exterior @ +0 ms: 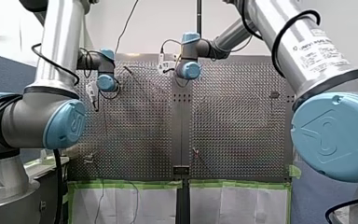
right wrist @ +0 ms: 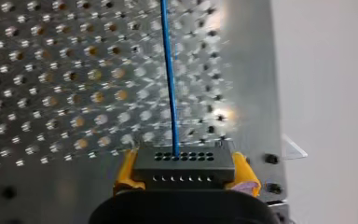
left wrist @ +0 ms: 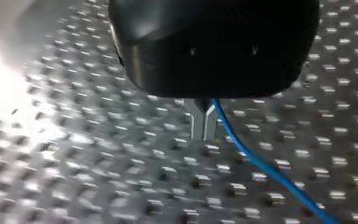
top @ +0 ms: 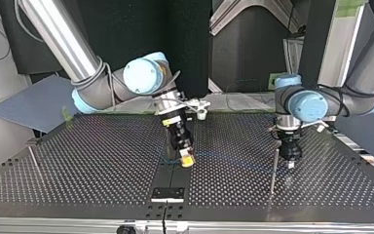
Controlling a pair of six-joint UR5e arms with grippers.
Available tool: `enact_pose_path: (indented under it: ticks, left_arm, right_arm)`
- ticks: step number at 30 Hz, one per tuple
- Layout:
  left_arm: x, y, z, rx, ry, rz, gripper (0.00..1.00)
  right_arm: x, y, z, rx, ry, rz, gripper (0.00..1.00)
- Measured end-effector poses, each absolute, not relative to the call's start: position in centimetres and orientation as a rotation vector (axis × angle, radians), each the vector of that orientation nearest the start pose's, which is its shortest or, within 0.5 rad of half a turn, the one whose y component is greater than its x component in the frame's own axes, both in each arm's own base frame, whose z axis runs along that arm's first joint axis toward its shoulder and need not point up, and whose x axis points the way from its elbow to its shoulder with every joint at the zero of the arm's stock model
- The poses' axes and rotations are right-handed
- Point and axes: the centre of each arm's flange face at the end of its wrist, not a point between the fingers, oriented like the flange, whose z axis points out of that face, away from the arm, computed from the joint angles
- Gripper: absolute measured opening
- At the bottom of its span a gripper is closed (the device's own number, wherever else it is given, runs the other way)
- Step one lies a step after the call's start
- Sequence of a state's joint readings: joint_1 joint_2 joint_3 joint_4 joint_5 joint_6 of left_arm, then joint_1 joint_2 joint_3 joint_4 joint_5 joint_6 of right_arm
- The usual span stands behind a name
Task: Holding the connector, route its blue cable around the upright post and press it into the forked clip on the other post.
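Perforated metal bench [top: 78, 161] under both arms. Dark panels stand behind its far edge in the top view; a blue-grey board [top: 34, 105] lies off its far left corner there. In the front view green tape [exterior: 130, 184] runs along the bench's near edge, with white sheets [exterior: 121, 205] below it.

My right gripper [top: 187, 161] hangs over the middle of the bench, toward the near edge in the top view. Its yellow pads [right wrist: 126, 172] are clenched on a black connector [right wrist: 182, 168], one pad on each side. A black plate [top: 168, 193] lies on the bench between this gripper and that near edge.

The blue cable [right wrist: 169, 84] leaves a hole in the connector's upper row and runs straight ahead of the right gripper, over the holes. In the top view it shows only as a faint line crossing toward the right side of the bench.

My left gripper [top: 290, 163] points down over that right side, just beside a thin upright post [top: 274, 170]. The post stands between it and the near edge; contact cannot be told. In the left wrist view the cable comes out from under the gripper's black body and slants away across the bench; whether the gripper grasps it cannot be told.

A second post [top: 34, 163] stands near the bench's left edge in the top view, well apart from both grippers.
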State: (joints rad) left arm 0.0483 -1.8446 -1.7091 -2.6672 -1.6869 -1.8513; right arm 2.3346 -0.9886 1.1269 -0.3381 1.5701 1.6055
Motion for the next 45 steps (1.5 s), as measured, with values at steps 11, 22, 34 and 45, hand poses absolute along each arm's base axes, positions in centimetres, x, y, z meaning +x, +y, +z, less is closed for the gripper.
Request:
enact_pose_path:
  ticks: [11, 22, 34, 45]
  left_arm:
    - [58.6, -10.3, 29.5, -0.319, 1.538, -0.090, 0.00]
    - [58.5, -11.1, 29.3, -0.226, 1.569, -0.103, 0.07]
    - [58.3, -9.9, 29.0, -0.297, 1.597, -0.110, 0.48]
    - [58.7, -9.5, 29.3, -0.371, 1.549, -0.182, 0.56]
  right_arm:
    - [61.4, -44.3, 32.9, 1.677, -0.745, 1.795, 0.00]
    - [60.6, -44.6, 28.2, 1.722, -0.785, 1.733, 0.00]
    - [61.1, -44.4, 22.1, 1.813, -0.812, 1.635, 0.00]
    - [60.4, -43.7, 17.1, 1.837, -0.845, 1.573, 0.00]
